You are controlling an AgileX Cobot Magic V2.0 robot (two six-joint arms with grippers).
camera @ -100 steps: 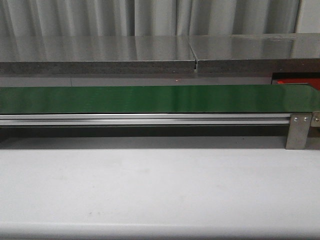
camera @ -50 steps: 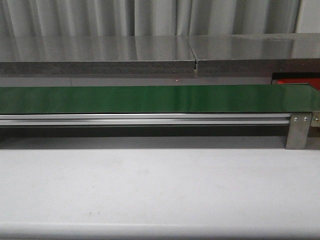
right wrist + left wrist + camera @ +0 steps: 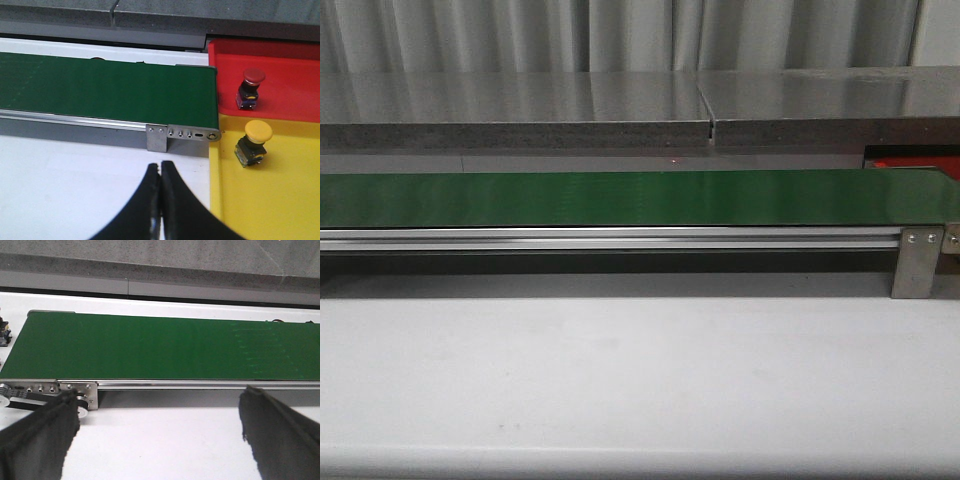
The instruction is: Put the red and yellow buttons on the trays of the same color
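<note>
Two buttons, two trays, one bare green belt (image 3: 620,198).
Left gripper (image 3: 160,432) jaws spread; right gripper (image 3: 160,200) jaws clenched, grasping nothing. At the belt's right end, the red button (image 3: 251,88) stands on the red tray (image 3: 295,75), the yellow button (image 3: 255,143) on the yellow tray (image 3: 270,210).

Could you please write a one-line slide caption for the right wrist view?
Red button on red tray, yellow button on yellow tray, beside the green belt.

Industrial test bench, green conveyor belt (image 3: 620,198), aluminium rail (image 3: 610,238), pleated grey curtain (image 3: 620,35)
</note>
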